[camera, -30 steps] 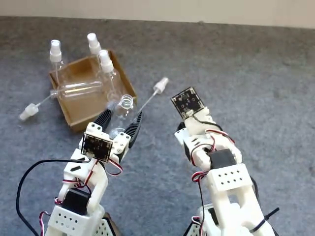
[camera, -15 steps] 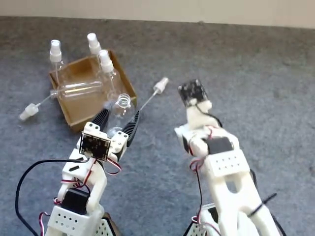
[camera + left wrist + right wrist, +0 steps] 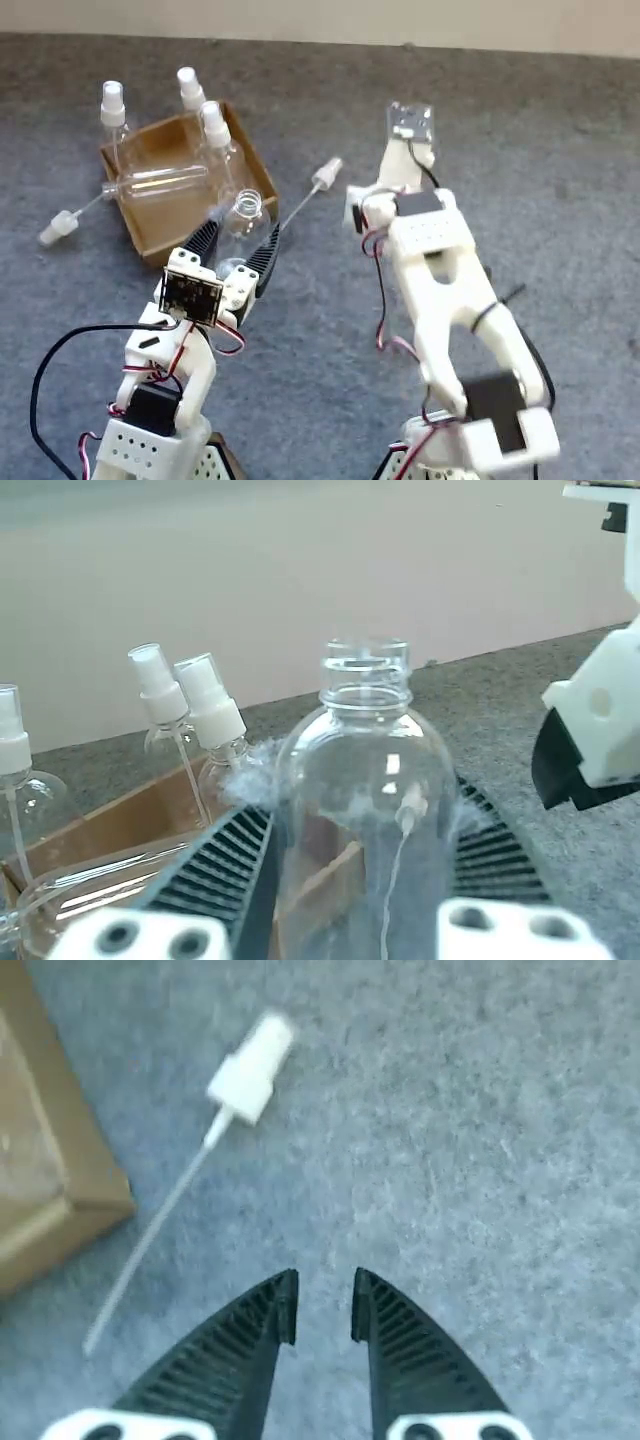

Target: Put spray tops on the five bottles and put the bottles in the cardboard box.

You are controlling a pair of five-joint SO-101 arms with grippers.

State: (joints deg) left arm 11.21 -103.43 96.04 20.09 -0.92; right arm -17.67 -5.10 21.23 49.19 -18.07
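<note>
Open carpet (image 3: 480, 1140) lies between my right gripper (image 3: 320, 1305) and the spray top (image 3: 250, 1055). The corner of the cardboard box (image 3: 60, 1205) stands close beside this path. My left gripper (image 3: 245, 238), holding a bottle (image 3: 250, 212), stands before the box's near wall.

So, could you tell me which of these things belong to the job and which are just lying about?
Job: cardboard box; three capped bottles; bottle lying in the box; open bottle in the left gripper; loose spray top before the right gripper; second spray top beside the box.
Lying about: black cable by the left arm's base; grey carpet.
</note>
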